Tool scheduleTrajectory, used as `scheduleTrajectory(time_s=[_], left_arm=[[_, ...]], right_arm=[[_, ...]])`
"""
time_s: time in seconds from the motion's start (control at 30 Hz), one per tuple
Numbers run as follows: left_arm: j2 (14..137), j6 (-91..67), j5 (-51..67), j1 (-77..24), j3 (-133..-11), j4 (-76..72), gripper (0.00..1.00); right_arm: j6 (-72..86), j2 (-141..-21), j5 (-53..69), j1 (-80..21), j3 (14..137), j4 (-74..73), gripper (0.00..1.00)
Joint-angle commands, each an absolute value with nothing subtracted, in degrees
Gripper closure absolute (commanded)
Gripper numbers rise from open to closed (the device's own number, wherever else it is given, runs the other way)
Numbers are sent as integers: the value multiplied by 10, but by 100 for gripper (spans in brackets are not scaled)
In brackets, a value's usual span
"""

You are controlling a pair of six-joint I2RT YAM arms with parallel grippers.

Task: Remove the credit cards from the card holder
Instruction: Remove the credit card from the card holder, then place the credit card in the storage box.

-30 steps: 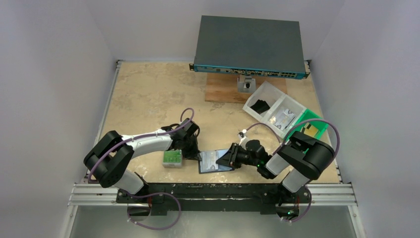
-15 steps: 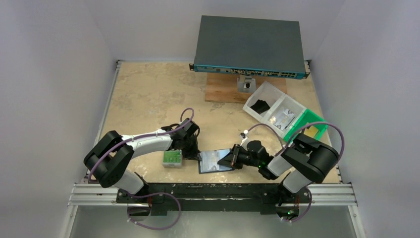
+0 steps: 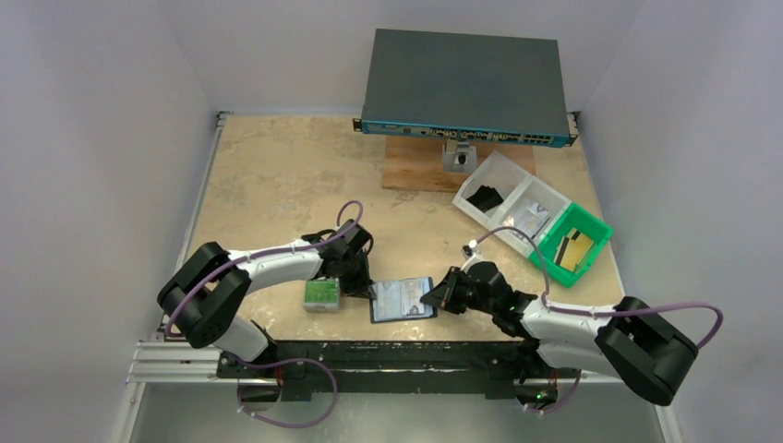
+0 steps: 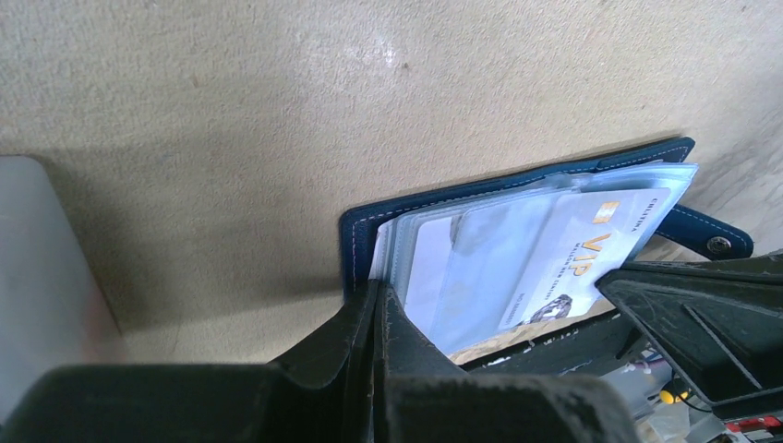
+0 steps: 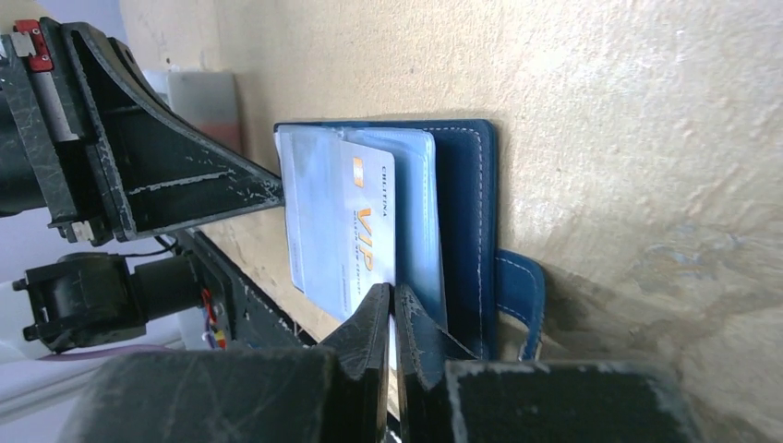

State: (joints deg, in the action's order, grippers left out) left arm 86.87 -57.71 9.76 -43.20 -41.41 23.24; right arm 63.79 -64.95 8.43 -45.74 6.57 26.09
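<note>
The dark navy card holder [image 3: 399, 301] lies open near the table's front edge, its clear sleeves [image 4: 480, 249] showing. My left gripper [image 3: 370, 293] is shut on its left edge [image 4: 362, 242], the fingertips [image 4: 379, 291] meeting at the blue cover. A pale credit card with orange "VIP" lettering [image 5: 367, 221] sticks part way out of the sleeves. My right gripper [image 5: 392, 293] is shut on that card's right end [image 3: 427, 297]. The snap tab [image 5: 522, 286] lies flat on the table beside the holder [image 5: 466, 198].
A grey case with a green label [image 3: 320, 295] sits just left of the left gripper. At the back right stand a clear divided bin [image 3: 506, 196] and a green tray [image 3: 591, 233] holding tan cards [image 3: 572, 247]. A network switch [image 3: 464, 88] sits at the back.
The right gripper closed on the VIP card. The right arm swung outward to the right, and the card slid a little rightward out of the sleeves. The left arm stayed put.
</note>
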Motion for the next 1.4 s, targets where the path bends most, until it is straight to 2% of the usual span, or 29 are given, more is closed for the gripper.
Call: scheduleTrajectory(time_s=[0.0, 0.4, 0.57, 0.73, 0.93, 1.1, 1.37], left_arm=[[898, -542, 26, -433, -390, 311, 100], [816, -503, 69, -433, -466, 350, 99], [772, -486, 89, -433, -501, 368, 86], [748, -472, 140, -430, -514, 350, 64], [733, -463, 250, -402, -482, 254, 48], [707, -488, 340, -375, -438, 141, 41], [693, -543, 411, -347, -388, 21, 41]], right_arm=[[616, -606, 36, -456, 94, 160, 100], [617, -559, 44, -456, 137, 104, 100], [627, -554, 57, -455, 142, 117, 100], [633, -542, 72, -453, 168, 109, 100], [643, -527, 104, -437, 200, 104, 100], [665, -522, 149, -425, 209, 137, 100], [701, -508, 202, -406, 205, 183, 100]])
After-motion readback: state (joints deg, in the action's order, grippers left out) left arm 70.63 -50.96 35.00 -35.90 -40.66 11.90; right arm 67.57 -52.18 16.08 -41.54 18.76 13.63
